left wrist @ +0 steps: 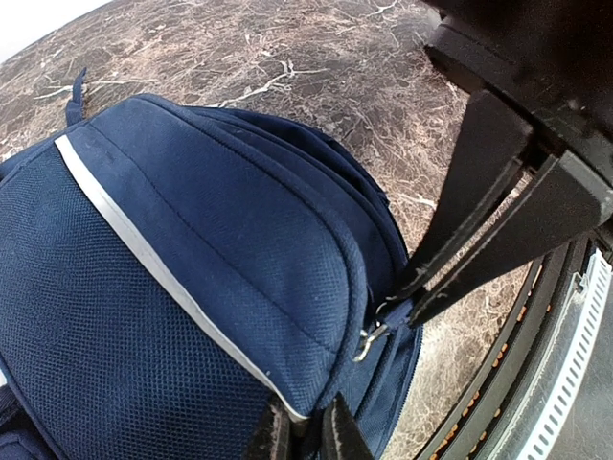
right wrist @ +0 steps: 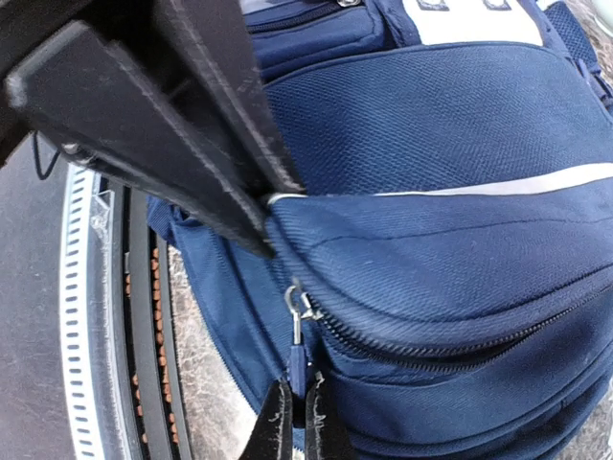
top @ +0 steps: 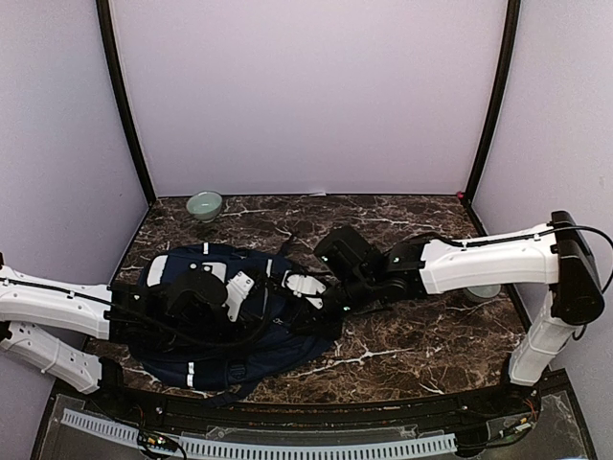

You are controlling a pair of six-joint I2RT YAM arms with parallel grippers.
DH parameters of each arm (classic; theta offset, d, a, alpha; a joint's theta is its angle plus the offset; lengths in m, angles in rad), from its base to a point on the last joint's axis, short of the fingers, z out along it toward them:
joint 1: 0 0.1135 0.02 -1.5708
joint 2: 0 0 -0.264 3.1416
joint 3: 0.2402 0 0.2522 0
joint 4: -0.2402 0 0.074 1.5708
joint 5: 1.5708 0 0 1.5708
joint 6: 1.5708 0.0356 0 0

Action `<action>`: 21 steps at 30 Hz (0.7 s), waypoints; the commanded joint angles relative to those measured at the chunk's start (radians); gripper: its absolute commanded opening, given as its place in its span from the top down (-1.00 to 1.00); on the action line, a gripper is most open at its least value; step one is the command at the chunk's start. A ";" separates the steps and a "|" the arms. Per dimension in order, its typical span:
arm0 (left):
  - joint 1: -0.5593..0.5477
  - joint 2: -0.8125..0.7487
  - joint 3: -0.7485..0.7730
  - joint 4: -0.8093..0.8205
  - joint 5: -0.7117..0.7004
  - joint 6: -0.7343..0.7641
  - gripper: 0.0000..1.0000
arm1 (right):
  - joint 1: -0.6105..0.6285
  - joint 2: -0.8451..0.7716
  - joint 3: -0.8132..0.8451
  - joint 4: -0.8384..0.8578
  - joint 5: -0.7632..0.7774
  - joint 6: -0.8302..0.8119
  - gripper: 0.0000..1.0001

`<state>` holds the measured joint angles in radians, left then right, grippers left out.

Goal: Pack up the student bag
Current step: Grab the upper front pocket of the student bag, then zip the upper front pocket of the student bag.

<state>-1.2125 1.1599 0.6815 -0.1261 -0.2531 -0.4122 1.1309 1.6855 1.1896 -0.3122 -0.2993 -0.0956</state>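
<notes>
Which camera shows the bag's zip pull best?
The right wrist view: the zip pull hangs sharp and central, its tab pinched by the right hand. The left wrist view shows it smaller, at the bag's edge. From above, the arms hide it.

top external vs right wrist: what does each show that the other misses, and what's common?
Only top external: the whole student bag lying on the marble table, both arms reaching onto it, and a pale green bowl near the far left corner.
Only right wrist: the right pincer shut on the zip pull, and the left pincer pinching the bag's fabric at a white stripe.
Both: the navy bag and the white slotted rail at the table's near edge.
</notes>
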 commanded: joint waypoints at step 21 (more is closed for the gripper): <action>-0.055 0.086 0.066 0.033 0.158 0.251 1.00 | -0.320 0.035 -0.018 -0.038 -0.004 -0.228 1.00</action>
<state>-1.2095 1.2102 0.6865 -0.1024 -0.1680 -0.2790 0.8867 1.6951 1.1706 -0.3550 -0.3820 -0.2813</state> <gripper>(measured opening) 0.085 0.020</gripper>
